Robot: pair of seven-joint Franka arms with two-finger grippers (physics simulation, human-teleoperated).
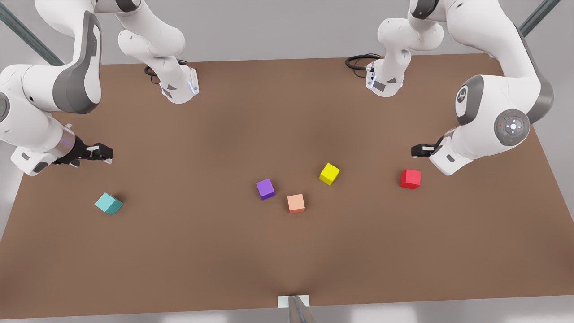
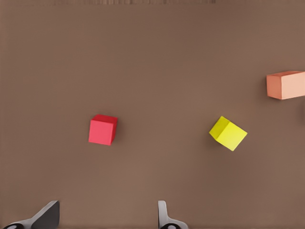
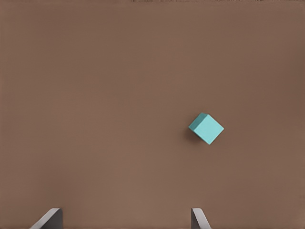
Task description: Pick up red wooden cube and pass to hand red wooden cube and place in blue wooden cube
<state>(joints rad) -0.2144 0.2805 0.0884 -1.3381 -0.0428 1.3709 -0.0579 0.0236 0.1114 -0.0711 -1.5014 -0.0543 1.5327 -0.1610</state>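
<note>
- Spanning the whole scene, the brown table (image 1: pixel 188 251) carries five cubes, all resting flat and apart from one another.
- Left gripper (image 1: pixel 419 150) hangs at the front view's right, above the table and near the red cube (image 1: pixel 410 179) without touching it; its fingers (image 2: pixel 164 217) stand spread apart, holding nothing.
- Right gripper (image 1: pixel 103 152) hangs at the front view's left, above the table and up from the blue cube (image 1: pixel 108 203); its fingers (image 3: pixel 200 219) are spread wide, holding nothing.
- Red cube sits at the front view's right, free of both grippers; the left wrist view shows it on bare table with the yellow cube (image 2: pixel 228 133) off to one side.
- Blue cube sits alone at the front view's left, well apart from the red cube.
- Yellow cube, purple cube (image 1: pixel 265 189) and orange cube (image 1: pixel 296 203) form a loose cluster near the table's middle, between the red and blue cubes.
</note>
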